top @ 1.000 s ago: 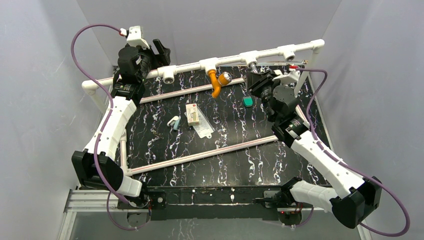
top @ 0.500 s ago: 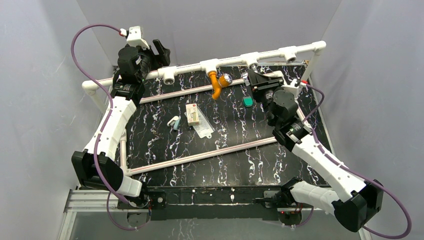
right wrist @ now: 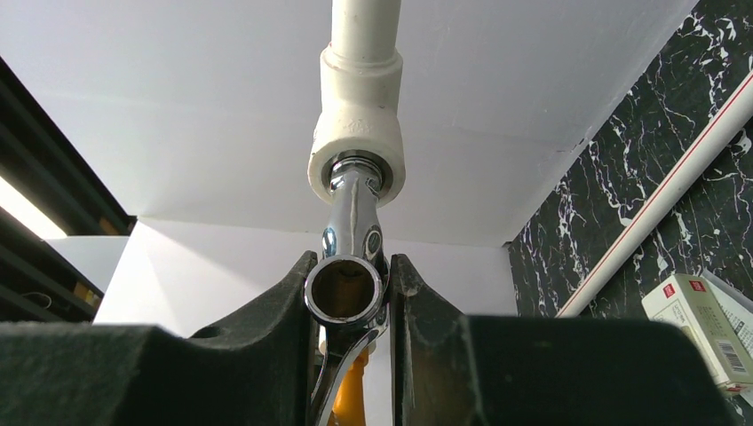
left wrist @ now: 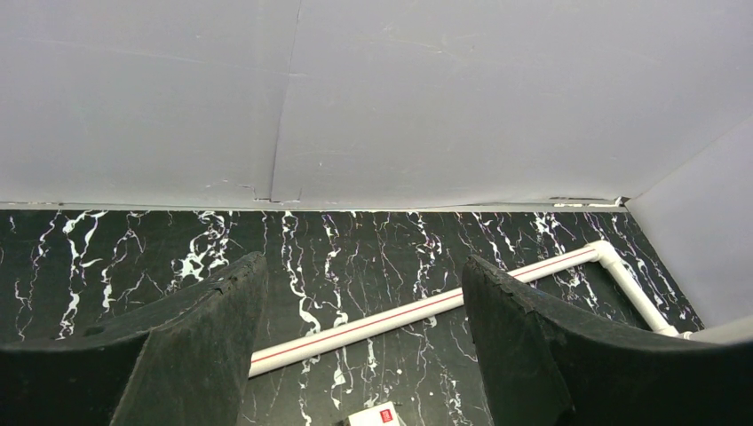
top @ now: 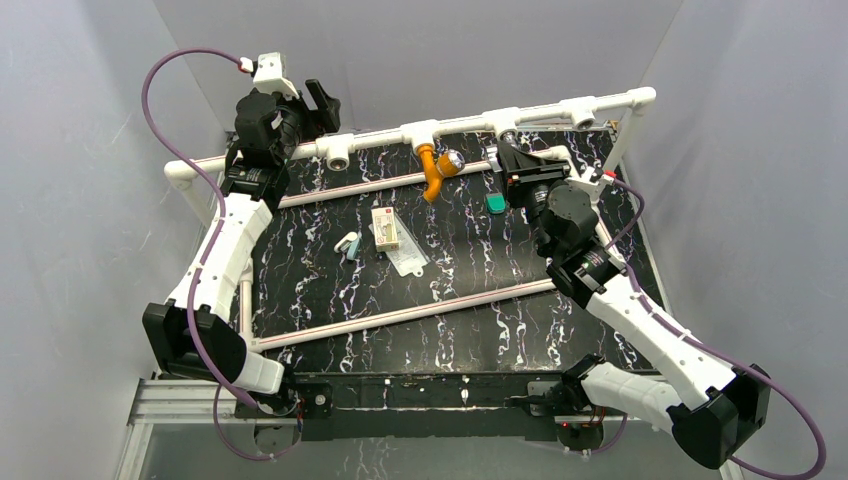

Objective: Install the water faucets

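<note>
The chrome faucet [right wrist: 348, 232] points its open spout at the right wrist camera, its stem seated in a tee socket [right wrist: 357, 151] of the white pipe [top: 545, 106]. My right gripper [right wrist: 348, 293] is shut on the faucet's body, one finger on each side. From above, that gripper [top: 513, 160] sits just below the pipe at the back right. The orange faucet [top: 433, 170] hangs from the neighbouring tee [top: 420, 130], its shiny knob facing right. My left gripper [top: 318, 100] is raised at the back left, open and holding nothing [left wrist: 364, 346].
A small green block [top: 495, 203] lies beside the right wrist. A small box [top: 384, 227], a clear bag [top: 407, 257] and a small white and teal piece [top: 347, 244] lie mid-table. Two white pipes [top: 400, 313] [top: 370, 183] cross the black marbled table [top: 480, 340]. Grey walls enclose it.
My right wrist has rolled around the chrome faucet, still gripping it, and its forearm has swung; the pipe's right end has shifted slightly. The left arm has not moved.
</note>
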